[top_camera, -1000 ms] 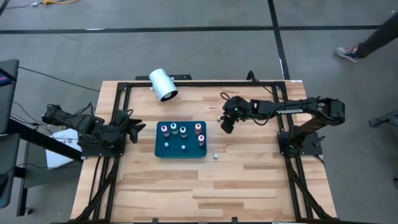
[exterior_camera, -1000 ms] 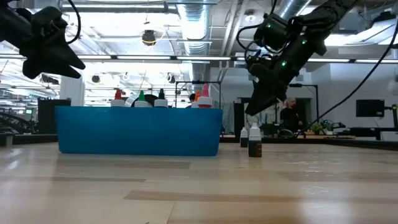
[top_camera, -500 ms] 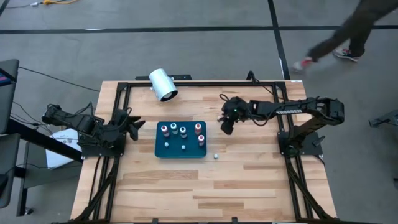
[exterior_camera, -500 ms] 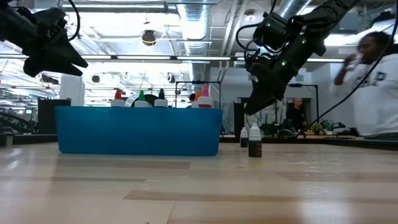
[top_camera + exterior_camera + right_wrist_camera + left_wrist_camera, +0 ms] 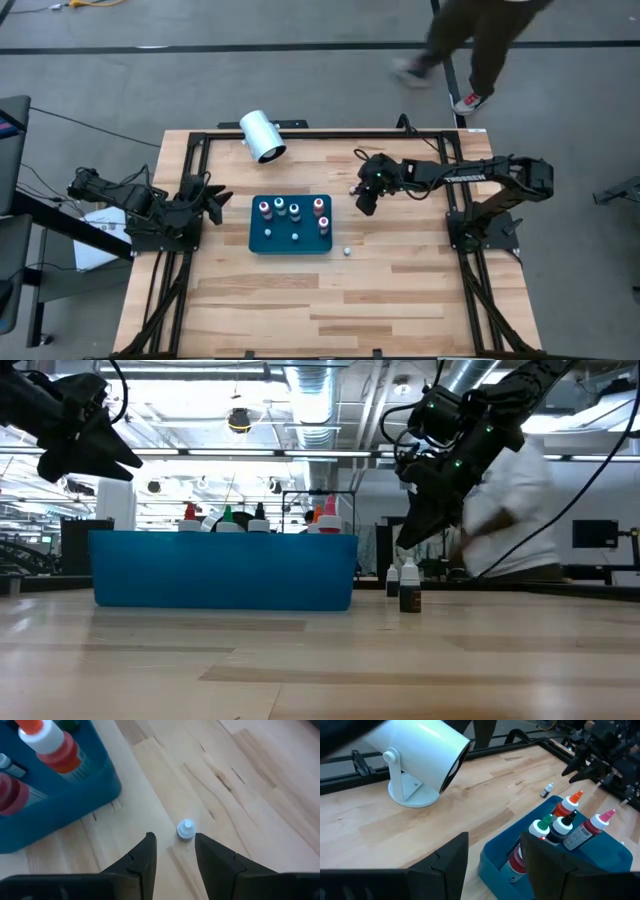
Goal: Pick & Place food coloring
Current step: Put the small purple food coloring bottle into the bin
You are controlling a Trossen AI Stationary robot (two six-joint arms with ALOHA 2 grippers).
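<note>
Left gripper [image 5: 222, 199] is hovering off the left side of the blue tray [image 5: 290, 244], above table height. In the left wrist view its two dark fingers [image 5: 451, 855] are standing apart with nothing between them, so released, not grasping anything. Left arm is waiting there.

White cylinder [image 5: 262, 136] is tilted on a stand at the far left edge of the wooden table [image 5: 330, 300], well apart from the tray.

Tray is sitting mid-table. Food coloring bottles [image 5: 279, 207] are standing upright inside it: red, green, dark, orange and pink tops are showing in the low view [image 5: 227, 516] and the left wrist view [image 5: 563, 825]. Small pale pieces are also showing in the tray's near row, too small to tell more.

One small bottle [image 5: 346, 251] is standing on the table just off the tray's near right corner, outside it. In the low view two small bottles [image 5: 409, 587] are showing right of the tray, one with a dark body.

Right gripper [image 5: 366, 203] is hanging above the table just right of the tray's far right corner. Right wrist view is showing its fingers [image 5: 144, 854] parted, empty, with a small white-capped bottle [image 5: 186, 829] upright on the wood beyond the gap, not touching either finger.

A person [image 5: 480, 40] is walking on the floor beyond the table's far right side.
</note>
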